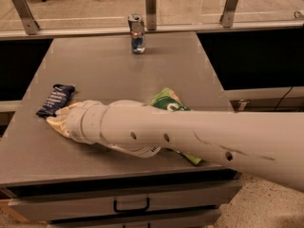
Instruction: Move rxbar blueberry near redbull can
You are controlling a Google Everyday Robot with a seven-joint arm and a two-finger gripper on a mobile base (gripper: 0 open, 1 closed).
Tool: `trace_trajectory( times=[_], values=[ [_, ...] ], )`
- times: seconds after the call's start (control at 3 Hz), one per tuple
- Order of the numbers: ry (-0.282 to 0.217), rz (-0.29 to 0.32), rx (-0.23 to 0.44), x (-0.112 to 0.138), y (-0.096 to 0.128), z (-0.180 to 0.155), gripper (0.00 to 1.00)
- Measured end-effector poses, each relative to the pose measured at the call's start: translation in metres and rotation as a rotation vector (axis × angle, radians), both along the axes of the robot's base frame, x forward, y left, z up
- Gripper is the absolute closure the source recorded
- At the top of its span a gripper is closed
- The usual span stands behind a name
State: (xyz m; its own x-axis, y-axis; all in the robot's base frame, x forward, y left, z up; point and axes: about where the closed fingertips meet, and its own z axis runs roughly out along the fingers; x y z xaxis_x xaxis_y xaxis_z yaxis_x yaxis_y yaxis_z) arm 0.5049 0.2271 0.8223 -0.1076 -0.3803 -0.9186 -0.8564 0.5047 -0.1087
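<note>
The rxbar blueberry is a small dark navy bar lying flat near the table's left edge. The redbull can stands upright at the far middle of the table. My gripper reaches in from the right on a thick white arm and sits low at the bar's near end, touching or just beside it. The bar's near end is partly hidden behind the gripper.
A green chip bag lies mid-table, mostly hidden under my arm. The grey table has a drawer with a handle below its front edge. A glass rail with metal posts runs behind the can.
</note>
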Motion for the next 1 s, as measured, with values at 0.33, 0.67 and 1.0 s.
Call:
trace_trajectory(
  times=[0.33,0.67,1.0],
  values=[
    [0.0,0.0,0.0,0.0,0.0,0.0003,1.0],
    [0.0,0.0,0.0,0.0,0.0,0.0004,1.0],
    [0.0,0.0,0.0,0.0001,0.0,0.0005,1.0]
  ],
)
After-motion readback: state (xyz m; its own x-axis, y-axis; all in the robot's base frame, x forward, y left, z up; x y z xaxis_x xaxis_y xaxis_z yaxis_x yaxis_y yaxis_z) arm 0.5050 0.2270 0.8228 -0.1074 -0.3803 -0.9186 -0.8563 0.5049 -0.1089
